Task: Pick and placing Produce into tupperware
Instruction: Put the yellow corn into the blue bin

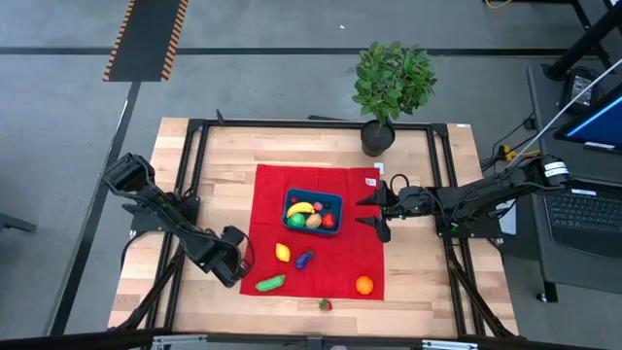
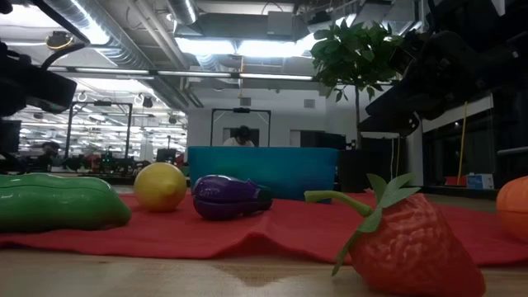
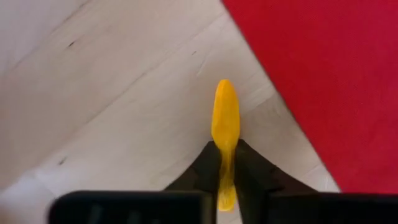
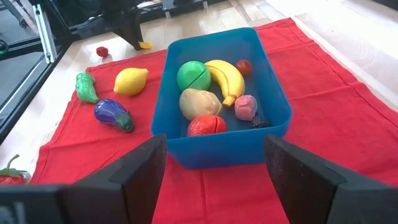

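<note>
The teal-blue tupperware (image 1: 313, 212) (image 4: 219, 144) sits on a red cloth and holds a banana, a potato, a green piece, red pieces and others. A lemon (image 1: 283, 253), a purple eggplant (image 1: 304, 259), a green cucumber (image 1: 270, 283) and an orange (image 1: 363, 284) lie on the cloth. A strawberry (image 1: 325, 304) (image 2: 412, 243) rests on bare wood near the table's near edge. My left gripper (image 1: 241, 261) (image 3: 226, 146) is over the wood at the cloth's left edge, shut on a small yellow-orange piece. My right gripper (image 1: 374, 209) (image 4: 216, 152) is open, just right of the tupperware. My left gripper pinches the small yellow-orange piece (image 3: 225, 112) between its two fingers (image 3: 205, 168). The piece is slim and sticks out past the fingertips, over the bare wood beside the cloth. Whether it is clear of the table I cannot tell.
A potted plant (image 1: 389, 87) stands at the table's far edge. The red cloth (image 1: 272, 199) covers the table's middle. A small red piece (image 4: 102, 51) lies on the wood near my left gripper. Bare wood shows left and right of the cloth.
</note>
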`<move>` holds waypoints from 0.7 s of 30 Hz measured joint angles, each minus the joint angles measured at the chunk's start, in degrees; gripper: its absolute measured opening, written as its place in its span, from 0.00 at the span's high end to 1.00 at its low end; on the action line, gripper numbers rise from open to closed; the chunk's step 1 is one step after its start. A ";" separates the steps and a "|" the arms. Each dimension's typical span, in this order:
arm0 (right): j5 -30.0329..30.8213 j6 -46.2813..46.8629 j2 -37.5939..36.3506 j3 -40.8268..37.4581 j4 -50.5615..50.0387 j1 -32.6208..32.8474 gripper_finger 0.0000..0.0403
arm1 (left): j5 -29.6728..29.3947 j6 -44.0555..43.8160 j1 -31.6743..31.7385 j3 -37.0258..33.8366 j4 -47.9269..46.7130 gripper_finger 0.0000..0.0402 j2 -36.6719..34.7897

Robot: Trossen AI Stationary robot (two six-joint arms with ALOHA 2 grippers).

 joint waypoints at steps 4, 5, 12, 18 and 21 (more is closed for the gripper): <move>0.00 0.01 0.00 0.00 0.00 0.01 0.34 | 0.02 3.84 0.00 0.00 -0.87 0.96 -0.19; 0.00 0.00 0.00 0.00 -0.01 0.02 0.34 | 0.03 4.74 0.00 0.00 -0.89 0.96 -0.47; 0.00 0.00 0.00 0.00 -0.01 0.02 0.34 | -4.61 10.91 1.27 -0.31 -1.30 0.98 -4.70; 0.00 0.36 0.00 0.00 0.01 0.01 0.34 | -11.02 22.10 3.69 -0.22 1.39 0.99 -8.92; 0.00 1.38 0.00 0.00 0.01 0.02 0.34 | -16.10 28.61 4.80 -0.21 2.95 0.99 -11.41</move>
